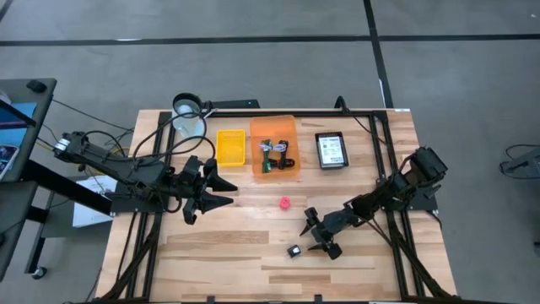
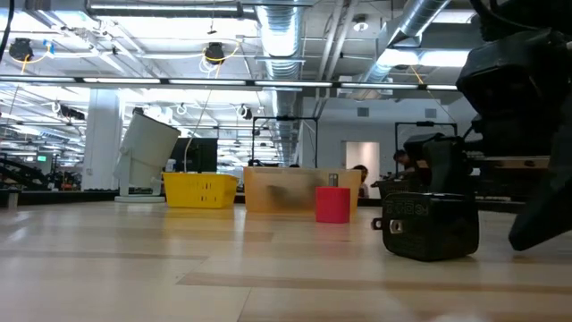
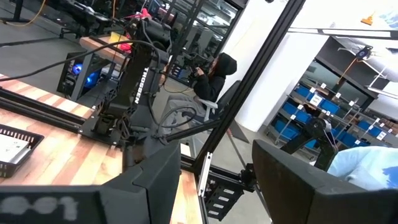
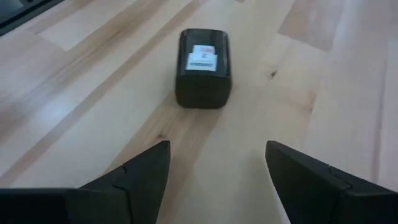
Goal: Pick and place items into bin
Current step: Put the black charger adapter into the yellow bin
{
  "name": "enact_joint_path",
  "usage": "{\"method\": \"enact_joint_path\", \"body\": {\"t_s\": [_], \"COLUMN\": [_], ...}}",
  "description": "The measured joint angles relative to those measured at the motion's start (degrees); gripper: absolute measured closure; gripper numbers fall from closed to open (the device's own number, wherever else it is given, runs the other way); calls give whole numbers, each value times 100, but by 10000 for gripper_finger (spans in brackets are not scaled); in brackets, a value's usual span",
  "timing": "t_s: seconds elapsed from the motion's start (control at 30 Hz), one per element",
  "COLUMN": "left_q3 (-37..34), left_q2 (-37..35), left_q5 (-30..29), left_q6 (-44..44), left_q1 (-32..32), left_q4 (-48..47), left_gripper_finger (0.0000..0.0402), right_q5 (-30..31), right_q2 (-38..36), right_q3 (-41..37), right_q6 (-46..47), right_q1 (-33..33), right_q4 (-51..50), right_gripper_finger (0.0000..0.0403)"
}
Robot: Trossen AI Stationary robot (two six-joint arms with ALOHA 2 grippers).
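Black block (image 4: 204, 68), lower centre of the high view, lies just ahead of our right gripper (image 4: 217, 171), lengthwise between its released jaws.

"TROSSEN" – on right arm (image 3: 138, 78) link.

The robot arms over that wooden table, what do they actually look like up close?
Both arms are dark, almost black, built of jointed segments with black cables trailing along them. Each ends in a gripper with two pointed, wedge-shaped fingers: the left gripper and the right gripper. Seen from the left wrist, an upright part of the other arm carries the white lettering TROSSEN.
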Motion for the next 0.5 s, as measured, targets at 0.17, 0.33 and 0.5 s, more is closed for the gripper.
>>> {"method": "enact_joint_path", "body": {"t_s": [0.17,0.33,0.5], "left_q3": [0,0,0], "left_q2": [0,0,-2], "left_q5": [2,2,-7], "left_q6": [0,-2,-5], "left_q1": [0,-8,-105], "left_q4": [1,3,11], "left_gripper_finger": [212,212,212], "right_q5": [-7,-109,-158], "right_q2": [155,744,999], "right_q3": [30,287,367], "right_q6": [18,119,234], "right_q1": [78,110,108], "right_q4": [127,648,955], "right_gripper_finger": [142,141,141]}}
